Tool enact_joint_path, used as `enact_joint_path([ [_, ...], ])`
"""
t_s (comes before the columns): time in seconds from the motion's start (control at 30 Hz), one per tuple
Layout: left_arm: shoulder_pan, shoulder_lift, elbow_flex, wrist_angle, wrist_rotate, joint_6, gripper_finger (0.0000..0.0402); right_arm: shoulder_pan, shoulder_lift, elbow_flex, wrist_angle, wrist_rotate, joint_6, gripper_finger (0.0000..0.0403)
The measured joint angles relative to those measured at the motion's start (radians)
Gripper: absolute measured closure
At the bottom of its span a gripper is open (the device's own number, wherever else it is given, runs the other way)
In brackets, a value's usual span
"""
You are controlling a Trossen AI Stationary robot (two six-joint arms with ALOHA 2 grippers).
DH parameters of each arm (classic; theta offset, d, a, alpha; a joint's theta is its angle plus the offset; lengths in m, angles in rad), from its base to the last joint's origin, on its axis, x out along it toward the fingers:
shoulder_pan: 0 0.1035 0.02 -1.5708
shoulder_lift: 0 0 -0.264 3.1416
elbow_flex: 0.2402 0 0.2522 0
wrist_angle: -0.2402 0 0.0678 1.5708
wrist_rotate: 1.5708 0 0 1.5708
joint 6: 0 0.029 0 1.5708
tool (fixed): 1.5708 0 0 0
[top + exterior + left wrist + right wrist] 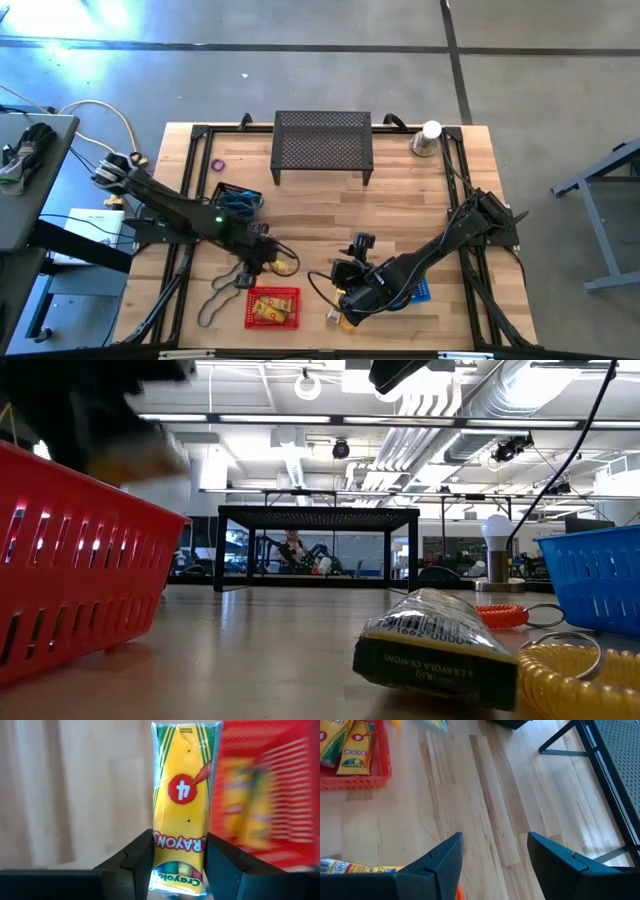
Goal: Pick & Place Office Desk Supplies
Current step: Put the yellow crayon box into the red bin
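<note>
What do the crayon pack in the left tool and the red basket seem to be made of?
Crayon pack: thin glossy printed film, probably plastic; it shines, and the crayons show through a clear part at one end. The left tool is shut on it.
Red basket: moulded plastic, it seems, with a smooth, even red wall and regular slots. Neither material is certain from looks alone.

Red baskets: one (272, 307), on the bench (400, 210).
Blue baskets: one, near (418, 291).
Crayon packs: one in the left hand (181, 810), more in the red basket, count unclear.
Mesh stands: one (322, 143).
Purple rings: one (217, 165).
</note>
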Motion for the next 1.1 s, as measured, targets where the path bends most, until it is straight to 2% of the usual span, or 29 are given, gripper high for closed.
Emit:
enact_joint_path([
  [0.17,-0.063,-0.111,0.002,0.158,0.075,-0.022,0.0256,0.000,0.000,0.000,0.000,0.000,0.000,0.0192],
  [0.37,-0.173,-0.112,0.003,0.324,0.086,-0.025,0.0256,0.000,0.000,0.000,0.000,0.000,0.000,0.0192],
  [0.57,-0.227,-0.055,0.003,0.324,0.034,-0.180,0.0256,0.002,0.000,0.000,0.000,0.000,0.000,0.0192],
  [0.73,-0.245,0.012,0.003,0.319,0.019,-0.243,0.0256,0.002,0.000,0.000,0.000,-0.003,0.021,0.0192],
  [0.9,-0.236,0.077,0.003,0.318,0.021,-0.297,0.0256,0.003,0.006,0.000,0.002,-0.003,0.026,0.0192],
  [1.0,-0.217,0.092,0.003,0.301,0.043,-0.373,0.0256,0.003,0.013,-0.002,0.002,-0.011,0.026,0.0192],
  [1.1,-0.203,0.094,0.003,0.273,0.039,-0.386,0.0256,0.001,0.014,-0.001,0.008,-0.033,0.027,0.0192],
])
